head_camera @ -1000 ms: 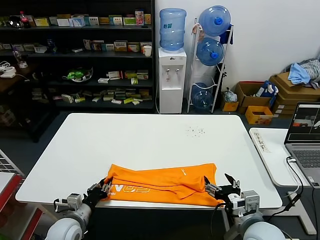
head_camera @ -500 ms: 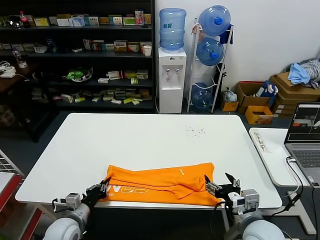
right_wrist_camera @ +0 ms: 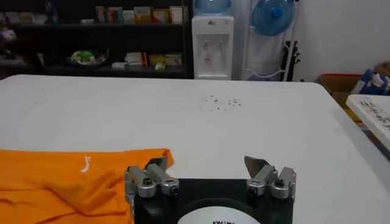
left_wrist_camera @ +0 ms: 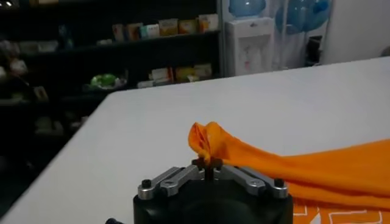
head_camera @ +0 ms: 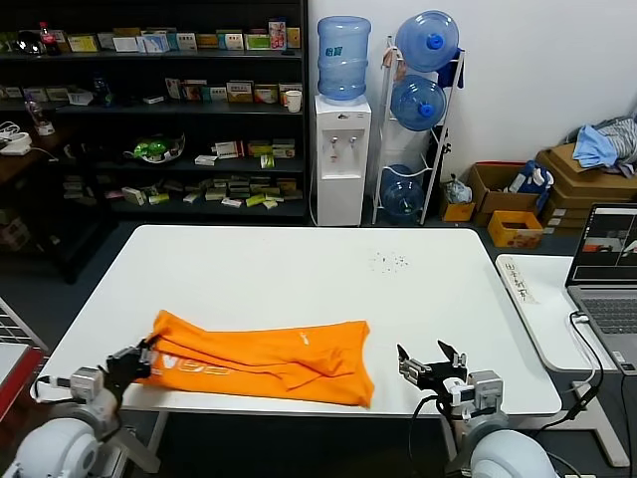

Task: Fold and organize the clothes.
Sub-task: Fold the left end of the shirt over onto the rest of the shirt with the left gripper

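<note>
While the left gripper (head_camera: 139, 356) is pinched closed on a bunched corner of the orange T-shirt (head_camera: 264, 356) at the near left edge of the table (head_camera: 299, 269), treat that single hold as the only control you have over the garment. The shirt lies in a long, partly folded band across the near left part of the table, its white lettering (head_camera: 189, 366) just beside the held end. The right gripper (head_camera: 430, 366) sits near the front edge with its fingers spread wide, holding nothing and clear of the cloth. Expect three likely faults: the thin pinch may slip under a hard pull; the unheld right end may drag, opening the existing folds; the near edge may slide off the table, since the fabric lies close to it.
</note>
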Available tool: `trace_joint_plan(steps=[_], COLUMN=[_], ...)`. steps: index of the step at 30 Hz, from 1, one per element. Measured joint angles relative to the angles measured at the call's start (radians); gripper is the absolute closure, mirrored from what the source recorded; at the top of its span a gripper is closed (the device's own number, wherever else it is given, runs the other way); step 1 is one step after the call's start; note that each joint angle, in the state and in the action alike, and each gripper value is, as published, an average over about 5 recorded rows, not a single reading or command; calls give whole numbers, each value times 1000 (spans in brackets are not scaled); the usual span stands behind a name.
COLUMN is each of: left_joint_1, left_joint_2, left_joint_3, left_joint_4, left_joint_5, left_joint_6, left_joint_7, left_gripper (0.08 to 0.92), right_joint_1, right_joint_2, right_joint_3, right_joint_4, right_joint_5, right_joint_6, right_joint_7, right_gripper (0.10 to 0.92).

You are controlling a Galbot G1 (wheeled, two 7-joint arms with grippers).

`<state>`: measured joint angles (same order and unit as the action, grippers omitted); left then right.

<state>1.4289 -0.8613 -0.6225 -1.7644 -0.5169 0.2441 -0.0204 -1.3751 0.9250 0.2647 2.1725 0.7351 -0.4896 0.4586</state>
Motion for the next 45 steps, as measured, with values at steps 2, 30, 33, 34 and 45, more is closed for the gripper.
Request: trace_joint_plan(steps=[2, 30, 33, 34, 45], left_joint_1=[5, 34, 4, -6, -115], left_joint_2=[27, 81, 48, 38, -64], left_joint_3=[-39, -29, 17, 32, 181], left_joint_4=[24, -220, -252, -259, -289], left_joint_5=[30, -331, -400, -418, -489], left_joint_6=[-5, 187, 203, 208, 224], left_joint_7=[5, -169, -199, -208, -267], left_gripper=[873, 873, 873, 873, 873], right_joint_1=[12, 61, 63, 63, 57], right_joint_2=[1, 31, 38, 41, 57], right_joint_3=[-11, -57, -60, -61, -61], right_joint_4=[-6, -61, -67, -68, -75], right_joint_5=[1, -8, -9, -10, -12], right_joint_6=[1, -10, -13, -14, -18], right_joint_7=[0, 15, 20, 22, 29], right_gripper=[203, 203, 203, 203, 203])
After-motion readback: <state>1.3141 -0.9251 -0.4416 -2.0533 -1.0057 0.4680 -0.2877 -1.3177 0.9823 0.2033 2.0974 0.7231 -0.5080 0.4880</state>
